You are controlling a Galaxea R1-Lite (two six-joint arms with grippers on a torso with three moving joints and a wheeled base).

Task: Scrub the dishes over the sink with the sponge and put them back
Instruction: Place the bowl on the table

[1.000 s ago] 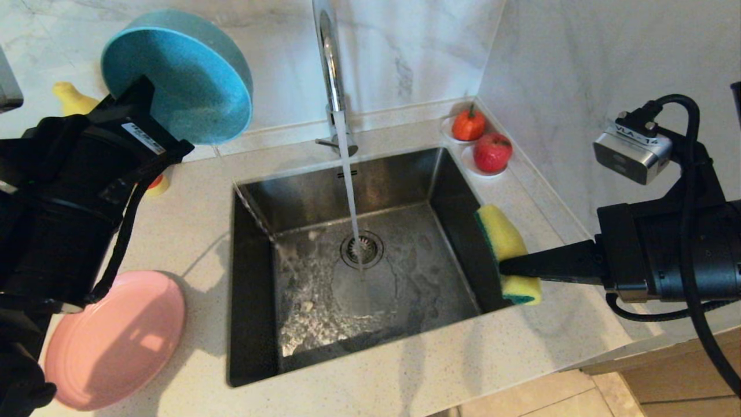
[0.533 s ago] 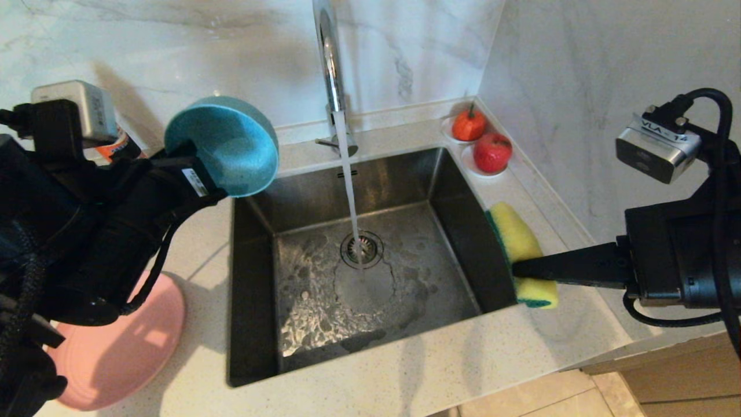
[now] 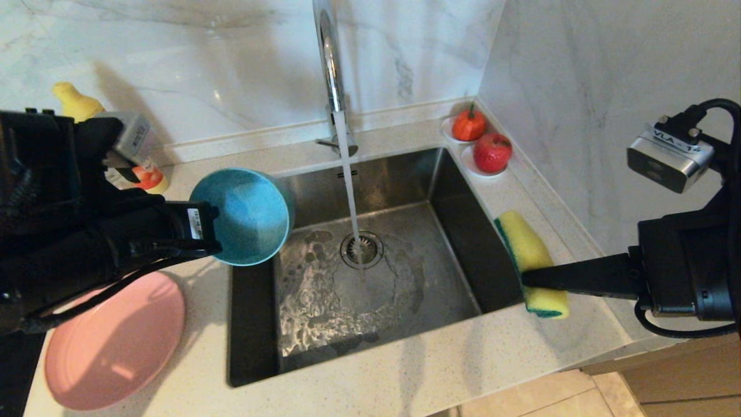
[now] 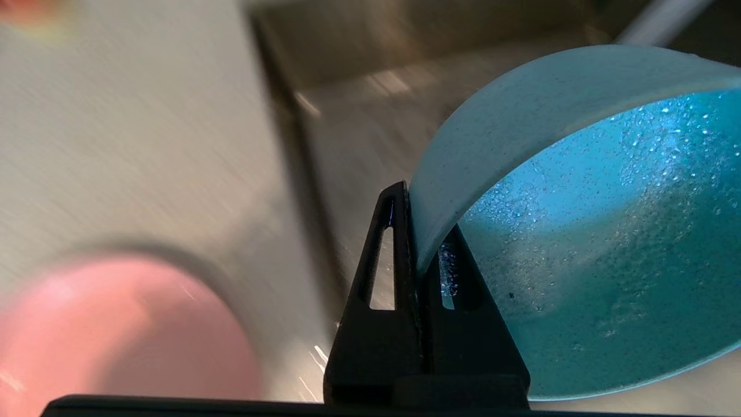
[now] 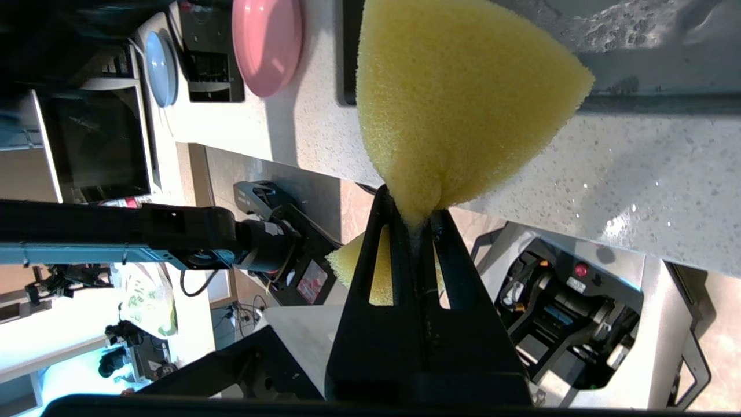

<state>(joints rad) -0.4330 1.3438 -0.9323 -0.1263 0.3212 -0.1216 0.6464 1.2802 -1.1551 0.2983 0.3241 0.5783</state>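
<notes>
Teal-blue and matte, the small bowl (image 3: 243,215) hangs above the left edge of the steel sink (image 3: 370,324), tipped onto its side so its open mouth faces forward and slightly toward the camera on the robot's head. The left gripper (image 3: 209,231) has its fingers clamped together on the bowl's rim, one inside the wall and one outside. In the left wrist view, water beads cover the bowl's inner surface (image 4: 602,243) — it has clearly been wet.

To the right, the yellow sponge (image 3: 532,263) is pinched at its middle by the right gripper (image 3: 524,277), fingers squeezed tight so the foam bulges to either side. Its long axis runs roughly front to back along the sink's right rim, with the thin green scouring face turned toward the basin. Sponge and bowl are well apart, with a stream of water (image 3: 350,191) falling from the chrome tap (image 3: 329,63) into the drain (image 3: 362,249) between them.

The pink plate (image 3: 116,341) lies flat on the counter left of the sink, in front of the left arm.

Judging by this, the task is partway: bowl and sponge are both in hand but not touching, and neither dish can be said to be finished. The plate looks untouched — its scrubbing, and setting both dishes back, likely remain.
</notes>
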